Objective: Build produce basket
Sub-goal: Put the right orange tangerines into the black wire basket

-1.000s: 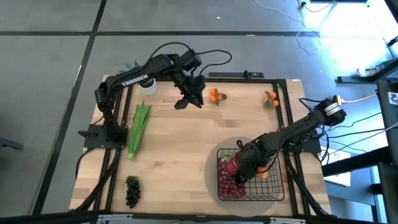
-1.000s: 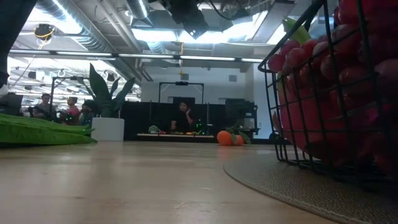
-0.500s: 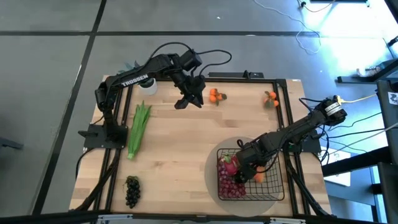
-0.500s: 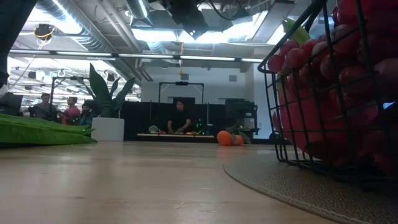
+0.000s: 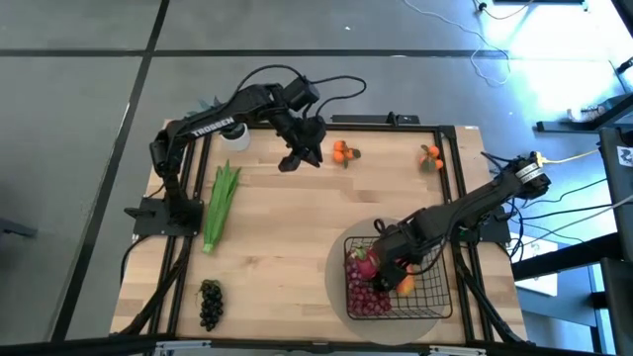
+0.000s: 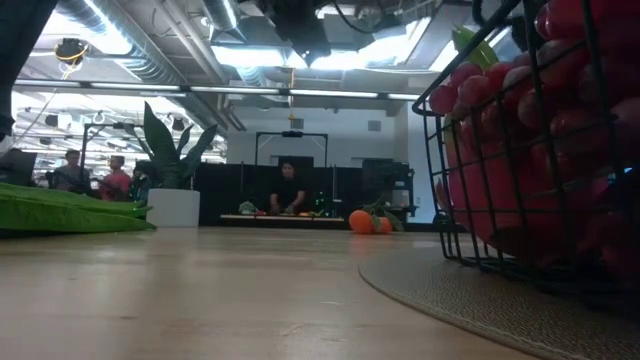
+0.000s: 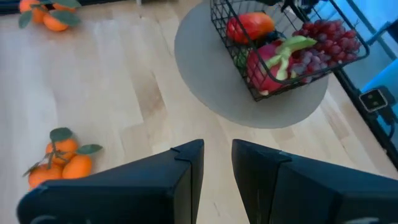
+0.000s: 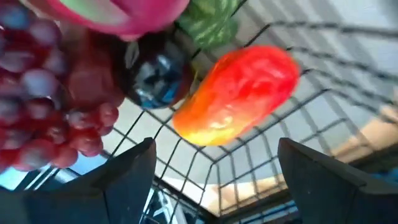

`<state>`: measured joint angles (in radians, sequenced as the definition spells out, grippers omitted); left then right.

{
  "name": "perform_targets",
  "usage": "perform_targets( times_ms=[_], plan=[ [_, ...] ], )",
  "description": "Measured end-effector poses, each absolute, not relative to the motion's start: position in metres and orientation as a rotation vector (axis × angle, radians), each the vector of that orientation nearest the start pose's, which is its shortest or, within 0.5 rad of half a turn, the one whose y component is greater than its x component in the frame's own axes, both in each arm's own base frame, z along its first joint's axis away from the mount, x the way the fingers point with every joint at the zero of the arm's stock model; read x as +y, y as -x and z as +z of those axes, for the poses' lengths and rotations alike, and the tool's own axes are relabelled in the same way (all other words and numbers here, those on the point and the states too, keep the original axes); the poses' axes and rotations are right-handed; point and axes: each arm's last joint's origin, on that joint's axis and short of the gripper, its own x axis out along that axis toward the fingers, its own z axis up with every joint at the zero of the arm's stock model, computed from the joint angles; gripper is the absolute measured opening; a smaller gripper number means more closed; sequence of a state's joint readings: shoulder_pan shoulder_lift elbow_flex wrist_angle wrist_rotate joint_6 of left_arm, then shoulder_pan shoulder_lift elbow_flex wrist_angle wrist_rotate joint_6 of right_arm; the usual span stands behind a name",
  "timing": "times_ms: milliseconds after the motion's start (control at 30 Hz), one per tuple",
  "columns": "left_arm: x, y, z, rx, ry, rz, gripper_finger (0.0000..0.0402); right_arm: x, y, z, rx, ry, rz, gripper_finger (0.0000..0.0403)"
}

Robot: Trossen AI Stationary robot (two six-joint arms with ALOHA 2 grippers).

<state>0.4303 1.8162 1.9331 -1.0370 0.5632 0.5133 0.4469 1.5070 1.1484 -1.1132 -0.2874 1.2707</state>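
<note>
Basket holds mango, grapes, dragon fruit

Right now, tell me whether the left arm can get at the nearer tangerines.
Probably yes. The left gripper hangs just beside the tangerines, with only bare table between them and nothing on top. Its fingers stand narrowly apart, so they'd likely need to open wider first.
</note>
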Motion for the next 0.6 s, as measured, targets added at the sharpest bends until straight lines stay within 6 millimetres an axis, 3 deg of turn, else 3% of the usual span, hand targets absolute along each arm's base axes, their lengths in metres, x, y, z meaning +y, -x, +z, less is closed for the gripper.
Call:
perform_targets(
  times_ms=[367, 600],
  plan=[
    [0.15, -0.338, 0.382, 0.745, 0.042, -0.254, 0.0071, 0.109, -0.229, 0.319, 1.433, -0.653, -0.64, 0.032],
    [0.153, -0.333, 0.387, 0.75, 0.045, -0.203, 0.0071, 0.093, -0.221, 0.343, 1.309, -0.575, -0.683, 0.032]
  ],
)
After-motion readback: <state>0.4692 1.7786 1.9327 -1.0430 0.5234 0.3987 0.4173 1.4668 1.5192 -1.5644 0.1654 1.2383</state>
